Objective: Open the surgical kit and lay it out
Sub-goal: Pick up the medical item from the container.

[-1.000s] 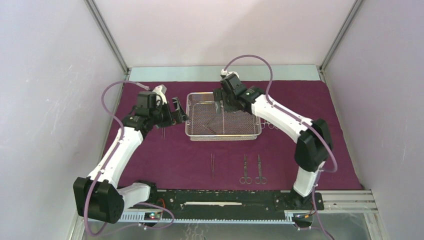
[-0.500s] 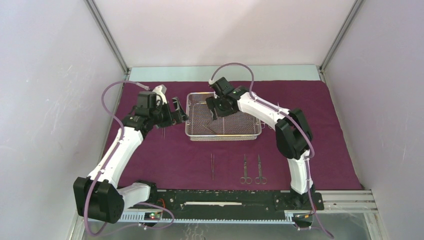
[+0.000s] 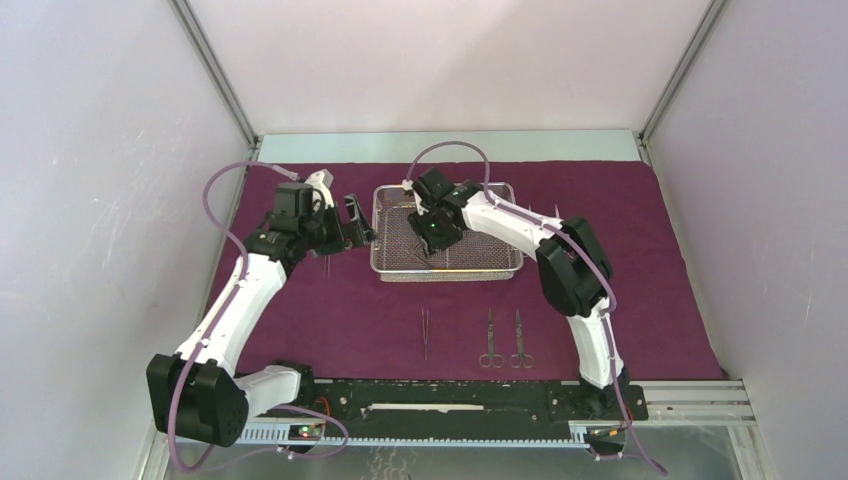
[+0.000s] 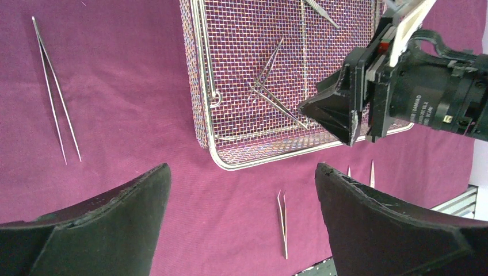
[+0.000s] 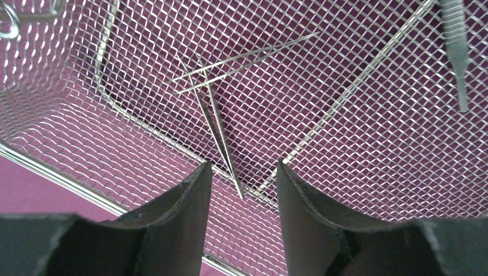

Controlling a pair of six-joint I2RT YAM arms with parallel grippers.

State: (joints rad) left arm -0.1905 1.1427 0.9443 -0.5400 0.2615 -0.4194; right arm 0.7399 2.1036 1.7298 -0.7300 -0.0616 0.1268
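Note:
The surgical kit's maroon cloth [image 3: 330, 300] lies spread flat with the wire-mesh tray [image 3: 445, 275] on it. Two thin tweezers [image 5: 216, 115] lie crossed on the tray's mesh [image 5: 374, 144]. My right gripper [image 5: 244, 167] hangs low over them, its jaws partly open, one tweezer tip in the gap and untouched. From above, the right gripper [image 3: 428, 238] is over the tray's left half. My left gripper [image 3: 355, 225] hovers beside the tray's left rim [image 4: 202, 86], wide open and empty [image 4: 241, 167].
Another steel instrument [image 5: 454, 46] lies farther off in the tray. On the cloth near the front lie a pair of tweezers [image 3: 425, 330] and two scissors [image 3: 490, 340] [image 3: 519, 340]. Long tweezers [image 4: 54, 92] lie left of the tray. Grey walls close in both sides.
My right gripper has come down over the crossed tweezers, its jaws narrowing. The left arm has not moved.

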